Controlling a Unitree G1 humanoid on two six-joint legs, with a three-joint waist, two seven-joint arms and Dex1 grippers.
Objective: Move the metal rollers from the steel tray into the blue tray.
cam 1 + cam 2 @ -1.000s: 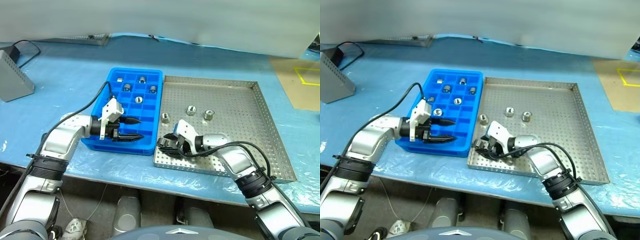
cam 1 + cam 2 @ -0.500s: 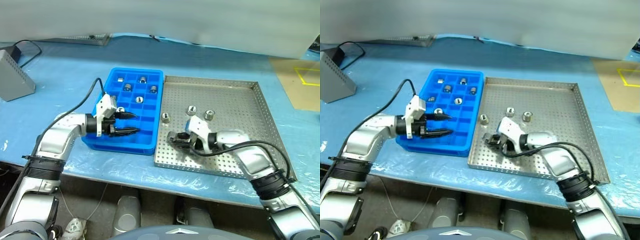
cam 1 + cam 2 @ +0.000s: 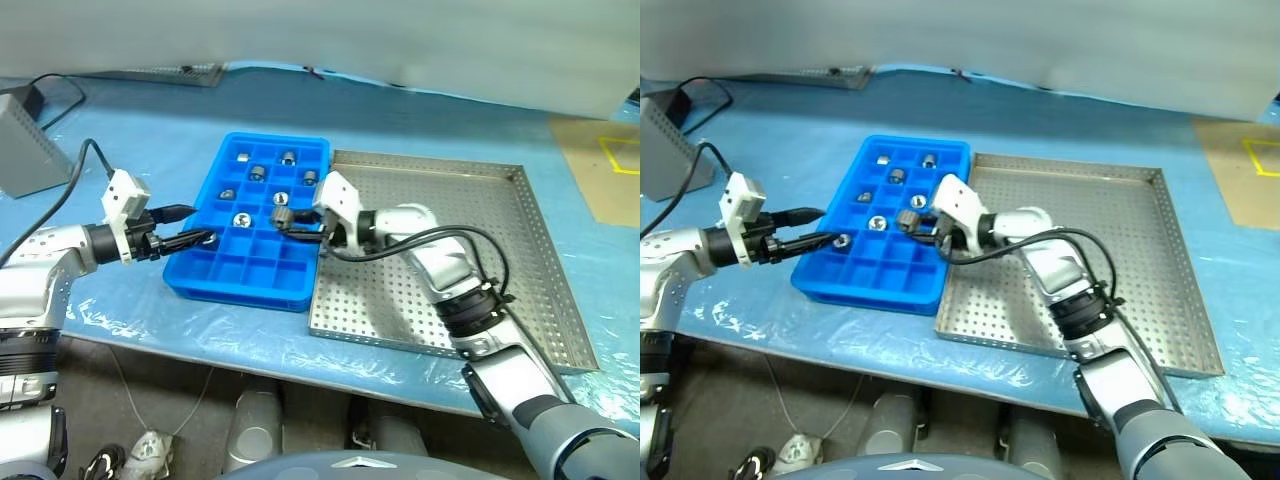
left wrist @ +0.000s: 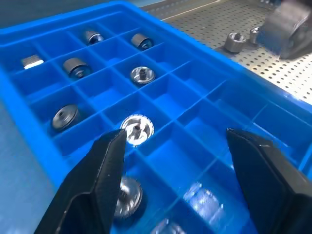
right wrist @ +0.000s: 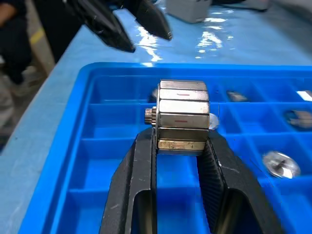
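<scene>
**Roller held over the blue tray, soon to be released**

The right gripper has its jaws shut on one of the metal rollers, which sits pinched between the two black fingers with its short axis lying across them. In the head views this gripper hangs over the middle of the blue tray, just left of centre in the frame, reaching in from the steel tray on the right. The roller is above the tray's middle rows, so the coming move turns on which compartments are free: in the right wrist view the compartments directly below the jaws look empty, while filled ones lie just ahead and off to the far side. My reading is that a short move further across the tray and a release are all that remain for this piece.

The left gripper stands at the blue tray's left rim, jaws partly open and holding nothing, its tips pointing in toward the lower-left compartments. It is well apart from the right gripper, so the drop zone has open room.

Several rollers already rest in the upper compartments of the blue tray. At least two more lie on the steel tray near the edge it shares with the blue one. Both trays sit touching on the blue counter.
</scene>
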